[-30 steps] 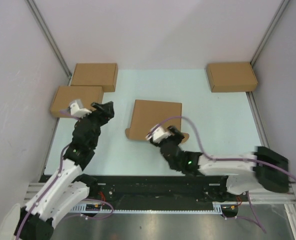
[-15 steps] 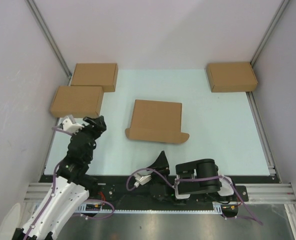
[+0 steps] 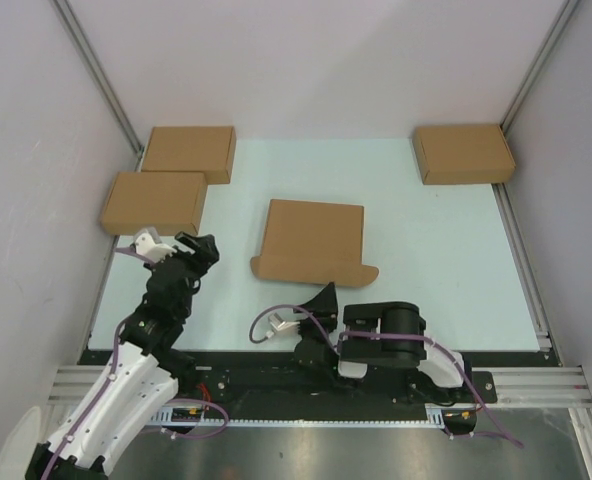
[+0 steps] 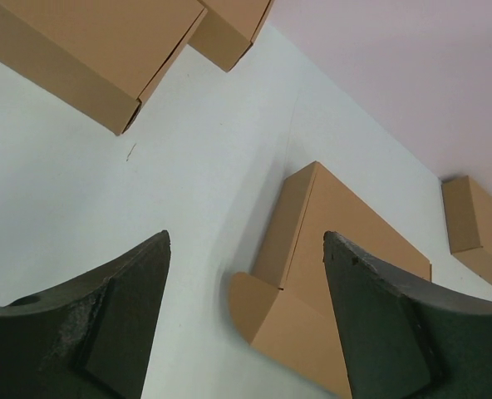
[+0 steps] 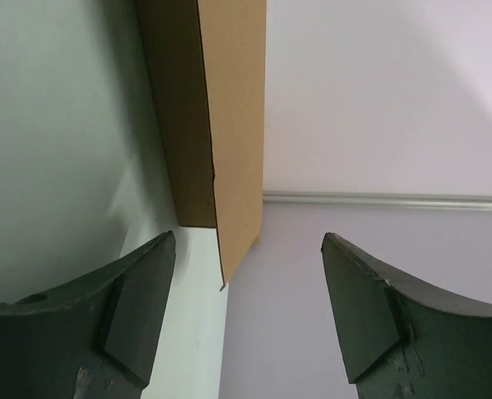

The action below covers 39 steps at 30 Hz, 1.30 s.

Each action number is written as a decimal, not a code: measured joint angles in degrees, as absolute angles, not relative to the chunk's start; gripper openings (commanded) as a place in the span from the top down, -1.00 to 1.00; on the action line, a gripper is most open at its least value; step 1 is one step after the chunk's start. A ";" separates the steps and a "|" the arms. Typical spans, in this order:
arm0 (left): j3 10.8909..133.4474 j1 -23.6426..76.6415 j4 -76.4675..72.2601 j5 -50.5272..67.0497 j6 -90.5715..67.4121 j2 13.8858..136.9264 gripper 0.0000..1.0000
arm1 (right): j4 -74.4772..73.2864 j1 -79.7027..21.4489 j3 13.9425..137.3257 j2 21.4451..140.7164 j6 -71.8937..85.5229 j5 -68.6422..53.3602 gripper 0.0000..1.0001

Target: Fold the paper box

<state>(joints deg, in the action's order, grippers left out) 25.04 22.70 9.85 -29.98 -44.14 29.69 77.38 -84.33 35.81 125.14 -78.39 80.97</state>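
My left jaws and right jaws both gape, holding nothing. The flat brown corrugated cardboard box [image 3: 311,243] lies mid pale green worktop [image 3: 436,230], its rounded flap [image 3: 364,273] untucked. A one-sided push could skid it away.

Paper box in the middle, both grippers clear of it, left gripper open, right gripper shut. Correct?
No: the right gripper is open too, fingers spread with nothing between them, per the right wrist view. The rest holds: paper box in the middle, both grippers clear of it, left gripper open.
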 measured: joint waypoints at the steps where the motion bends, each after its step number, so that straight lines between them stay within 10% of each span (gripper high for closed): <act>1: 25.02 22.70 9.61 -29.87 -44.18 30.22 -0.59 | 77.28 -82.94 36.32 125.27 -78.70 80.25 -0.54; 8: 24.08 22.70 8.67 -29.82 -44.56 31.62 -0.59 | 76.86 -76.88 38.94 126.10 -79.72 75.94 -0.40; 21: 24.05 22.70 7.79 -29.76 -44.60 32.77 -0.59 | 75.90 -74.48 41.06 127.13 -81.36 72.23 0.99; 39: 27.16 19.79 7.66 -30.00 -44.45 34.44 -0.61 | 74.61 -76.90 42.52 109.40 -88.84 72.55 1.00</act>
<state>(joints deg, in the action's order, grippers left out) 27.16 19.79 7.66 -30.00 -44.45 34.44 74.61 -76.90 42.52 109.40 -88.84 72.55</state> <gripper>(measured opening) 0.798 0.028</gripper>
